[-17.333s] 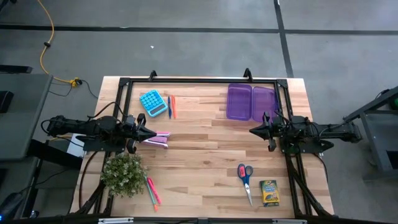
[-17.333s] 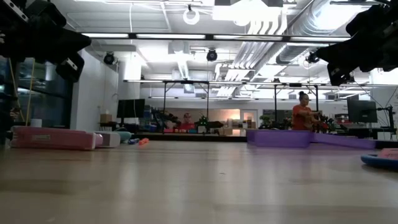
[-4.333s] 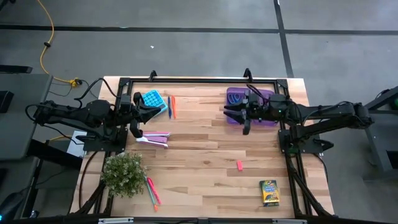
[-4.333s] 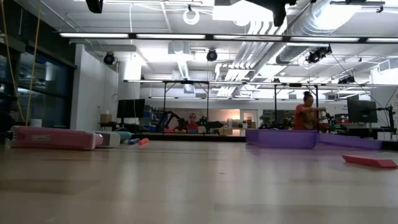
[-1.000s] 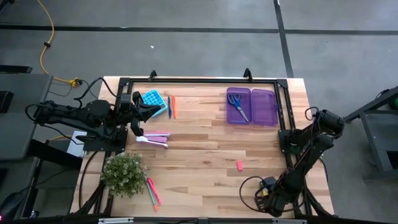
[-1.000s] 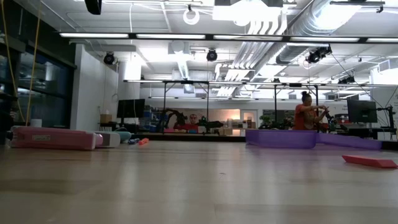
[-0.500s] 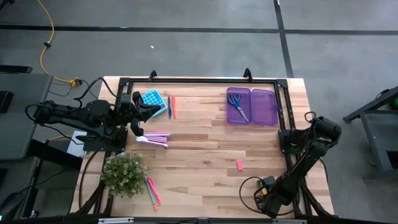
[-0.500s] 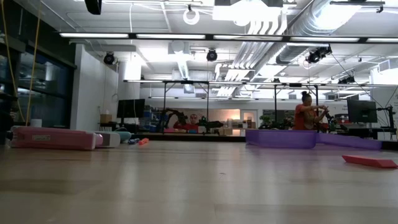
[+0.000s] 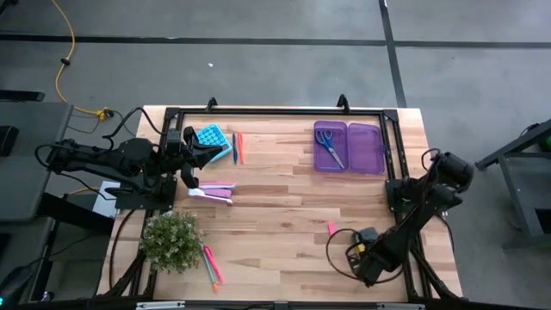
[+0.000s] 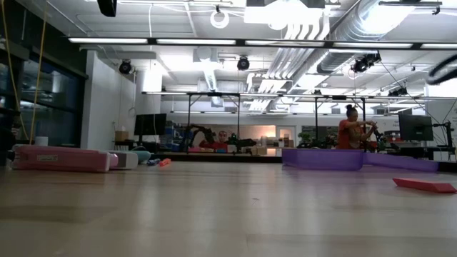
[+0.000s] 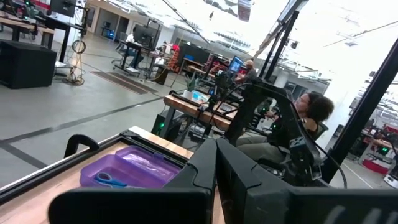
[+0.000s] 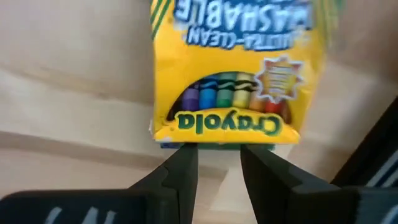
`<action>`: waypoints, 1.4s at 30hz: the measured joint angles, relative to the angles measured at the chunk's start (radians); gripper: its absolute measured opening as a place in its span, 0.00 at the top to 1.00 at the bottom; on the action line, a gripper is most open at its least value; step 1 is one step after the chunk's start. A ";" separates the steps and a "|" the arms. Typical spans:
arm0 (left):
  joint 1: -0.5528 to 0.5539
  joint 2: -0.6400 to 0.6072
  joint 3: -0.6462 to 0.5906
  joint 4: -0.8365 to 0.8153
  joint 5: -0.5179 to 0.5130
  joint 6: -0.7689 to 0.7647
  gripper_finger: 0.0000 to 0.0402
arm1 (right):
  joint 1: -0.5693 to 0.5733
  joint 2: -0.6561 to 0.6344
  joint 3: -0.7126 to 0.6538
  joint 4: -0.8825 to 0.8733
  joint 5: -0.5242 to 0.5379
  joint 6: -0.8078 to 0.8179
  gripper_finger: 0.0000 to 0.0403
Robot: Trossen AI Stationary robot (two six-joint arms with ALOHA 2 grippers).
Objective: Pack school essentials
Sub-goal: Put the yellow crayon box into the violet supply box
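The crayon box [image 12: 233,68] is being approached by the part-open jaws of the right gripper [image 9: 360,255] near the worktop's [image 9: 275,215] front right corner, presumably for carrying to the purple case [image 9: 348,146], where the scissors [image 9: 326,145] lie, while the left gripper [image 9: 194,159], jaws closed and empty, is parked near the calculator [image 9: 211,138]

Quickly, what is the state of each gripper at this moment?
Left gripper: shut, holding nothing, near the calculator.
Right gripper: part open at the crayon box, near the table's front right corner.
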 joint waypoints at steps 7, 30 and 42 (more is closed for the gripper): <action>0.000 0.000 0.000 0.000 -0.007 0.008 1.00 | 0.002 -0.102 0.000 -0.171 0.039 -0.200 0.72; 0.000 0.000 0.000 0.000 -0.018 -0.002 1.00 | 0.127 -0.098 0.000 -0.104 0.251 -1.318 0.72; 0.000 0.000 0.000 0.001 -0.021 -0.008 1.00 | 0.171 -0.011 0.000 -0.080 0.293 -1.244 0.72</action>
